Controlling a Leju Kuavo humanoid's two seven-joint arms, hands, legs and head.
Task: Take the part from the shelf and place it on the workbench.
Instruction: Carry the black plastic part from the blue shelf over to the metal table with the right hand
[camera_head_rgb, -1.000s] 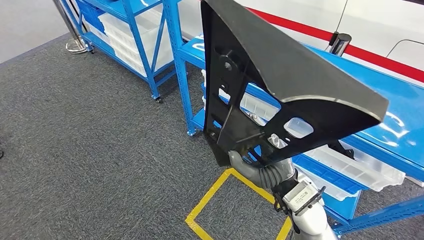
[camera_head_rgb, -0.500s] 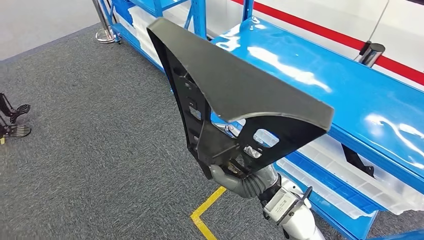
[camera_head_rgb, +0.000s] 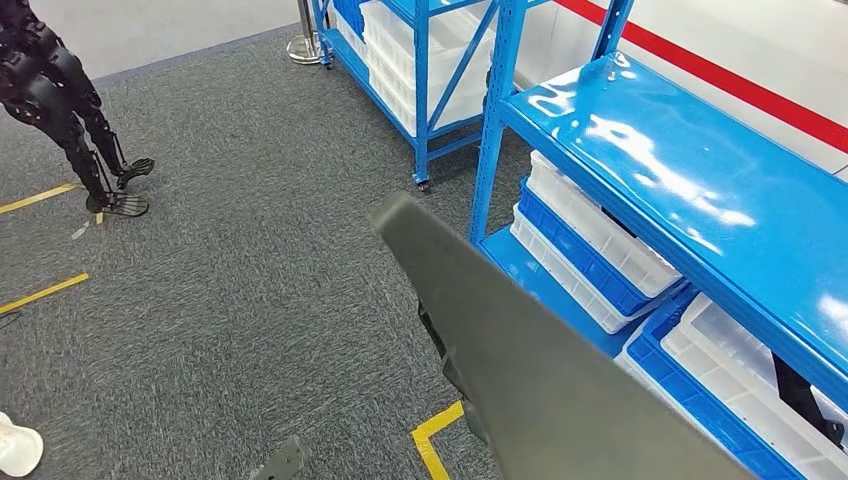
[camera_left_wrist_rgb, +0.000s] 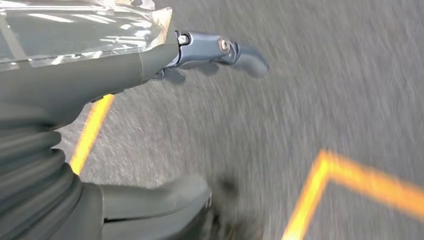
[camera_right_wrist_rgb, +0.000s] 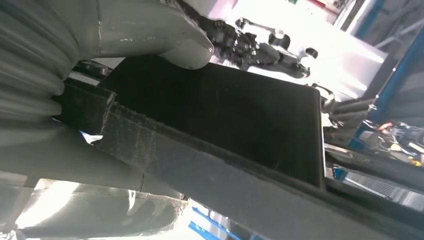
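My right hand (camera_right_wrist_rgb: 100, 75) is gripping the black part (camera_head_rgb: 540, 380) beside the blue shelf (camera_head_rgb: 690, 190); left hand (camera_left_wrist_rgb: 150, 125) is hanging open over carpet (camera_head_rgb: 230, 300).

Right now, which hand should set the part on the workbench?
Right. The right hand already grips the part, its thumb pressed on the dark panel. The left hand hangs over the carpet, holding nothing.

head high over floor (camera_head_rgb: 200, 300), wrists close
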